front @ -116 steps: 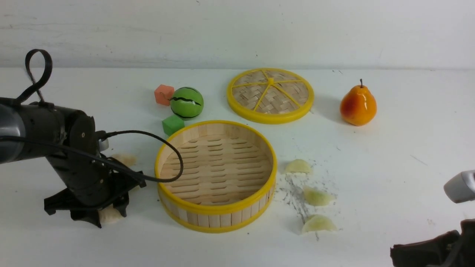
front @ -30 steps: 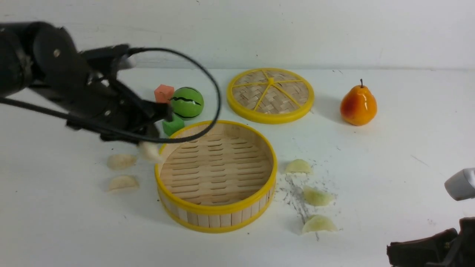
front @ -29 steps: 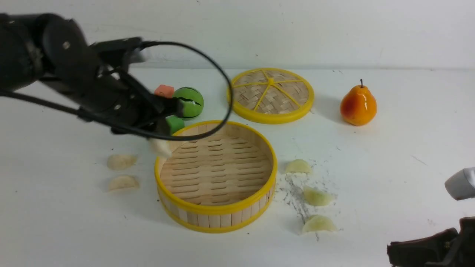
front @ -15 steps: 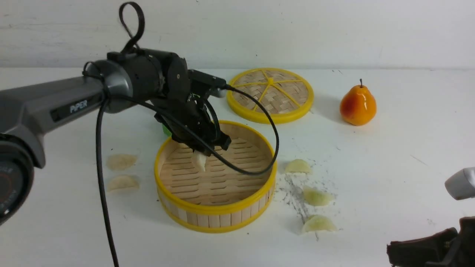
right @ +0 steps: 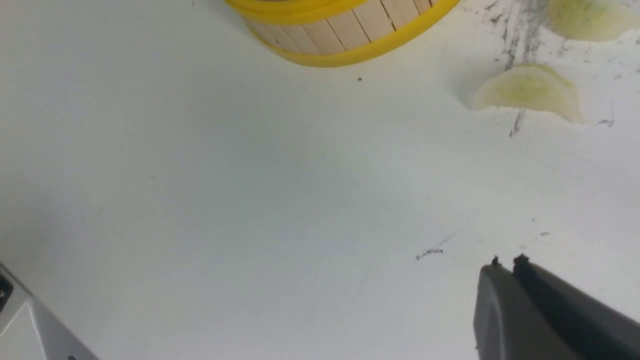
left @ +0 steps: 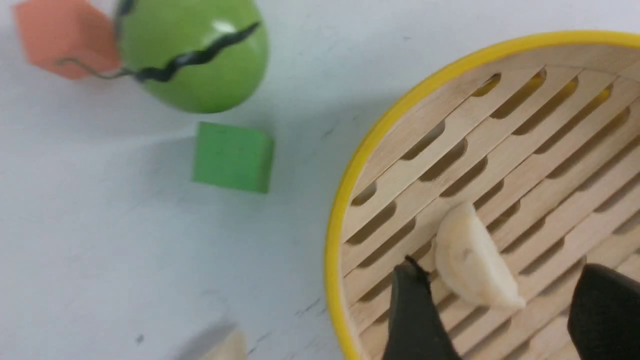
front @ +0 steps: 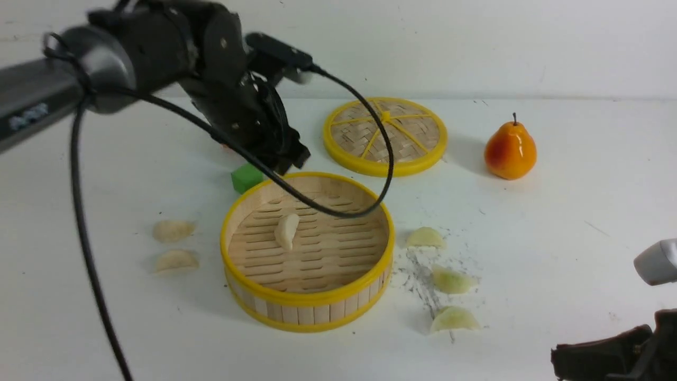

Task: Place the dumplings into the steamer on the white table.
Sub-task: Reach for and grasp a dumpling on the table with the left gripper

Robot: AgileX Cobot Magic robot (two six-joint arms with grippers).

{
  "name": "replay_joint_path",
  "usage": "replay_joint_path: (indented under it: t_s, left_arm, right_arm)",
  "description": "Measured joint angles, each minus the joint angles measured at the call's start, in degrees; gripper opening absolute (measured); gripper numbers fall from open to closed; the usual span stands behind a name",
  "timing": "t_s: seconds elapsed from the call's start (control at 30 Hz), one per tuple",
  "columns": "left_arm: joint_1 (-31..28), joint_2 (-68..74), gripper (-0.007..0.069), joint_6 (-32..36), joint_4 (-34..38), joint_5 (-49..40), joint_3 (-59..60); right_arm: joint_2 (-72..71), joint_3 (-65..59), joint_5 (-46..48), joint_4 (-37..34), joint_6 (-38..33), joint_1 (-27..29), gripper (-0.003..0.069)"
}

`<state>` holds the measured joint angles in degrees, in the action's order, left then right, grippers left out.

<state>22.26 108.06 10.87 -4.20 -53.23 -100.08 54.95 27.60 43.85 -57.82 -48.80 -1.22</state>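
We see the white table [front: 555, 211] bearing the bamboo steamer [front: 309, 299], with its woven lid [front: 385, 135] lying flat behind it. Our left gripper [left: 501, 267] hangs over the steamer's far-left side, jaws spread wide and grasping nothing. Our right gripper [right: 506, 261] sits at the near right, tips pressed together and empty. One cream-white dumpling [front: 286, 231] lies on the steamer floor. Two cream dumplings [front: 173, 230] [front: 175, 261] lie on the table left of the steamer, and three greenish dumplings [front: 425, 237] [front: 451, 280] [front: 455, 319] lie to its right.

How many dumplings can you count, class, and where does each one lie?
6. One cream dumpling lies inside the steamer; two cream ones on the table left of it; three greenish ones right of it. None appears hidden.
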Motion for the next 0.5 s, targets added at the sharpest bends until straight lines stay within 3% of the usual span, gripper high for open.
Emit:
replay_joint_path:
  t_s: [0.1,0.23,0.37,0.5]
  left_arm:
    - [-3.00,-3.50,0.0370,0.28,-1.19,-5.96,0.73]
    - [-9.82,-4.55,0.0301,5.83,3.38,-8.14,7.87]
    - [-15.69,-4.48,0.0254,15.97,9.85,-3.17,17.99]
    - [-16.47,-4.48,0.0246,22.63,12.58,4.10,23.53]
  right_arm:
    - [0.00,0.00,0.00,0.00,0.00,0.00,0.0031]
    - [0.00,0.00,0.63,0.00,0.00,0.00,0.0033]
    - [0.00,0.00,1.47,0.00,0.00,0.00,0.0036]
    - [0.00,0.00,1.47,0.00,0.00,0.00,0.0041]
